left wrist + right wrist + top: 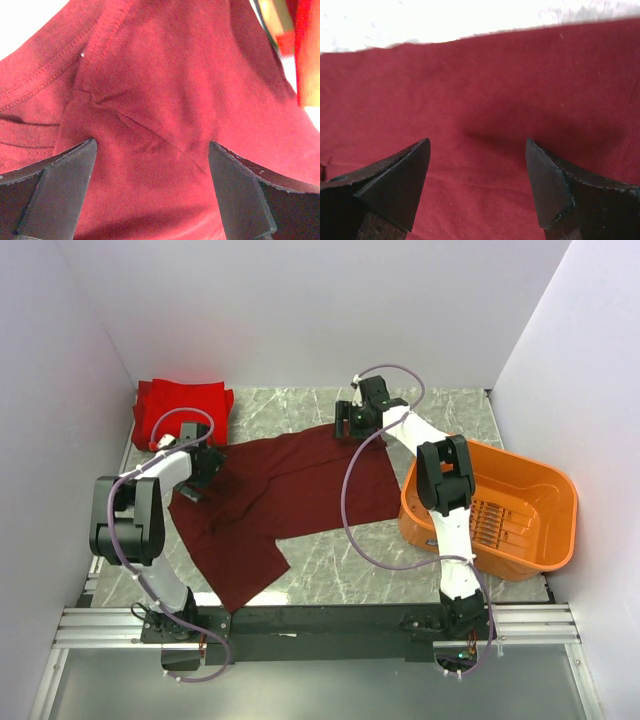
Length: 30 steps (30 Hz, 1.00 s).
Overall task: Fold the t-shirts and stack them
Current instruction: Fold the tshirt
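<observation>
1. 1 maroon t-shirt: spread out, centre of the top view.
2. Red t-shirts: one pile, upper left; count unclear, possibly 2.
3. 1 orange basket: right side.
4. Left gripper: released, over the maroon shirt's left part.
5. Right gripper: released, over its upper edge.

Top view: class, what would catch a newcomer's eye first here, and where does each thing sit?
A dark maroon t-shirt sprawls rumpled across the middle of the table. The open left gripper is over its left side and the open right gripper over its far edge. A bright orange basket sits at the right, and red t-shirts lie bunched in the far left corner.
</observation>
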Available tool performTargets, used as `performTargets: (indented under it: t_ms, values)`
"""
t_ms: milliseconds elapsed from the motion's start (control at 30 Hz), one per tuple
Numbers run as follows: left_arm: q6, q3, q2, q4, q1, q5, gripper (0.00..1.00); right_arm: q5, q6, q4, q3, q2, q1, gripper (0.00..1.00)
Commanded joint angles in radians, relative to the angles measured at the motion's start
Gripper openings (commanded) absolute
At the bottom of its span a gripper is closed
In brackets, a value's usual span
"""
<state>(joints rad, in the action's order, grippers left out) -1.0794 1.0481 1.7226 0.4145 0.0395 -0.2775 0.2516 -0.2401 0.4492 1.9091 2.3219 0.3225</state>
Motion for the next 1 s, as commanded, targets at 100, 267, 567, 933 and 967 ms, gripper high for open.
performTargets:
  t_ms: [100, 267, 567, 933, 967]
  values:
    - [0.091, 0.064, 0.078, -0.016, -0.062, -0.019, 0.99, 0.015, -0.068, 0.031, -0.005, 0.025, -0.007, 0.83]
    - [0.125, 0.076, 0.107, -0.028, -0.108, 0.015, 0.99, 0.012, -0.088, 0.003, -0.108, -0.016, -0.005, 0.83]
    - [0.17, 0.199, 0.04, 0.029, -0.105, 0.096, 1.0, 0.0, -0.074, -0.006, -0.049, -0.081, 0.001, 0.83]
    - [0.043, -0.037, -0.377, 0.286, 0.172, -0.038, 0.99, -0.022, -0.059, -0.095, -0.241, -0.32, 0.024, 0.84]
    - [0.023, -0.06, -0.406, 0.317, 0.201, -0.042, 0.99, -0.025, -0.061, -0.098, -0.284, -0.331, 0.024, 0.84]
